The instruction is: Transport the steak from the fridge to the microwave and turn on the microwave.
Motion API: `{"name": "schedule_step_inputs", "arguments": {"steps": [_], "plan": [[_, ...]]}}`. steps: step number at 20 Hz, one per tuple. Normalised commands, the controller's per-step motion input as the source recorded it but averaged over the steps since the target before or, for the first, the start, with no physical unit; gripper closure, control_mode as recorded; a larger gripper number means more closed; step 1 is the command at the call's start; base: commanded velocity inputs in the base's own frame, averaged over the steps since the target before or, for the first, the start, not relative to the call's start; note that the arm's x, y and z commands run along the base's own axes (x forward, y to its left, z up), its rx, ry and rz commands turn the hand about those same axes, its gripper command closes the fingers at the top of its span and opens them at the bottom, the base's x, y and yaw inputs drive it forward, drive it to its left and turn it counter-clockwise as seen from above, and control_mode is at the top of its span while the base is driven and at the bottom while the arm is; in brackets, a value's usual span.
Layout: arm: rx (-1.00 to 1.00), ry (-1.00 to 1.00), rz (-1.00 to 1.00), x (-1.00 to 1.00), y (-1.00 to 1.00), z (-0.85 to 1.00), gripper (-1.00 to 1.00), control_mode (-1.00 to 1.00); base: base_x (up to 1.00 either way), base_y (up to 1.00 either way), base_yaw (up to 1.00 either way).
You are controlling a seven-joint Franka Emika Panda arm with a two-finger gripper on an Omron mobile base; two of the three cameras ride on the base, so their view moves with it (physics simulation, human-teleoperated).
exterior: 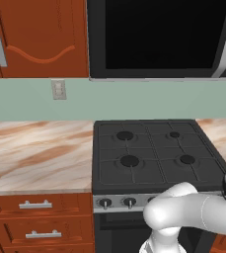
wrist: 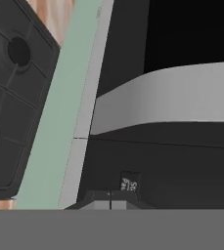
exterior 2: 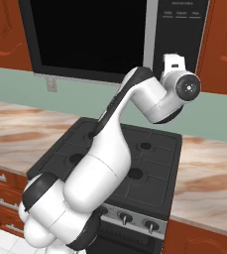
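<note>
Now claw (wrist: 110,201) shut by microwave (wrist: 182,58).

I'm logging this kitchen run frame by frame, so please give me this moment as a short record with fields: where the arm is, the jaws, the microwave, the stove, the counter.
arm: raised over the stove, hand up at the microwave's right side, by its control panel
gripper: jaws shut, nothing seen between them
microwave: mounted above the stove, dark glass door closed, grey bar handle close before the hand camera
stove: black, four burners bare, knobs along the front
counter: marbled, either side of the stove
steak: not visible
</note>
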Motion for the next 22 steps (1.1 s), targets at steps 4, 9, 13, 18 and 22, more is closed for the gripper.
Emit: {"name": "schedule_step_inputs", "arguments": {"steps": [4,9,13,18,22], "plan": [[0.00,0.01,0.00,0.41,0.07,-0.09,1.00,-1.00,0.00,0.00,0.00],[0.02,0.06,0.00,0.51,0.12,-0.06,1.00,-1.00,0.00,0.00,0.00],[0.18,0.11,0.01,0.38,0.03,0.00,1.00,-1.00,0.00,0.00,0.00],[0.30,0.16,0.06,0.36,0.00,0.00,1.00,-1.00,0.00,0.00,0.00],[0.23,0.08,0.06,0.63,0.02,-0.17,1.00,-1.00,0.00,0.00,0.00]]}}
